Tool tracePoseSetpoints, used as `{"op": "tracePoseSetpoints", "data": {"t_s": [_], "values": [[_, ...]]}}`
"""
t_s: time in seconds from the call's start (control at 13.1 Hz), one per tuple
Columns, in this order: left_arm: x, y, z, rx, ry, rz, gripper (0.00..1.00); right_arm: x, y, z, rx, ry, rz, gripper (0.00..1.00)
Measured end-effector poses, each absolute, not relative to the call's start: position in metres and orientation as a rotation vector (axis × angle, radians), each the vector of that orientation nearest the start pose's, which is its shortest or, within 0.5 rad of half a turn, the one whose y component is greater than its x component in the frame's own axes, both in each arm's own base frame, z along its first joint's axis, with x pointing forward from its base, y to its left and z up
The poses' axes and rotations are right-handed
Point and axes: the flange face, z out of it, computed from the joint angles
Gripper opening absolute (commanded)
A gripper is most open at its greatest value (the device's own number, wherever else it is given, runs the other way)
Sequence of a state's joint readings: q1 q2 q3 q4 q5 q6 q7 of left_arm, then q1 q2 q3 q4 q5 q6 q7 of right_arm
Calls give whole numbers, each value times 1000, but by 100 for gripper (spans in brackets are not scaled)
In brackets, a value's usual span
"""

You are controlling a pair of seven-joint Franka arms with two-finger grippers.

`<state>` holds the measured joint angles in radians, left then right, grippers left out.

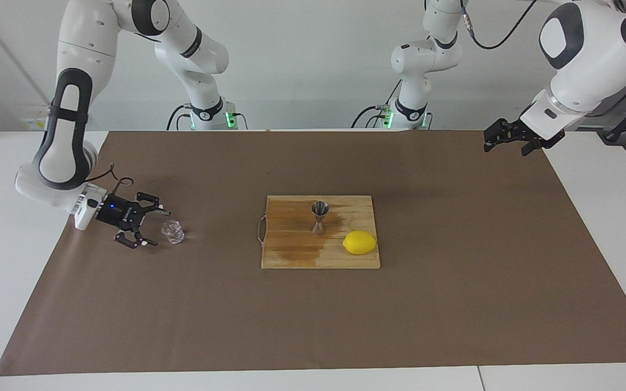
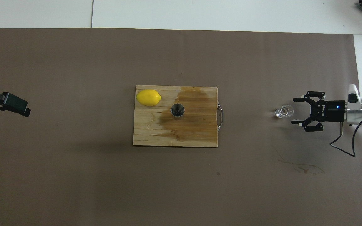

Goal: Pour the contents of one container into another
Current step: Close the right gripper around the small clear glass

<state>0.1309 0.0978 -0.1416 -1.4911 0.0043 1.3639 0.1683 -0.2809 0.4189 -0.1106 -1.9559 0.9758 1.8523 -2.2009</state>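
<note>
The left gripper [image 2: 9,105] is cut off at the overhead view's edge, jaws apart. The clear faceted glass cup [image 1: 173,232] stands upright on the brown paper [image 1: 454,304], just beside the right gripper [image 1: 150,225], whose jaws are spread. The steel jigger [image 1: 319,216] stands on the cutting board [image 1: 291,255].

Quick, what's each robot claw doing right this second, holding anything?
Right gripper: open, empty, low beside the glass cup, not touching it.
Left gripper: open, empty, raised over the mat's edge at its own end, waiting.
</note>
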Motion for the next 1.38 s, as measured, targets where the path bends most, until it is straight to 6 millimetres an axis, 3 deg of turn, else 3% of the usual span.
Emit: {"op": "tracePoseSetpoints", "data": {"t_s": [0.54, 0.92, 1.07, 1.38], "values": [[565, -3, 596, -3128, 280, 295, 100, 557, -141, 248, -1869, -1399, -781, 100], [562, 0, 596, -3127, 266, 206, 100, 556, -141, 246, -1871, -1395, -777, 99], [565, -1, 599, -3127, 268, 156, 100, 556, -141, 245, -1871, -1394, -776, 91], [567, -1, 599, -3127, 268, 134, 100, 555, -141, 245, -1872, -1393, -775, 60]]}}
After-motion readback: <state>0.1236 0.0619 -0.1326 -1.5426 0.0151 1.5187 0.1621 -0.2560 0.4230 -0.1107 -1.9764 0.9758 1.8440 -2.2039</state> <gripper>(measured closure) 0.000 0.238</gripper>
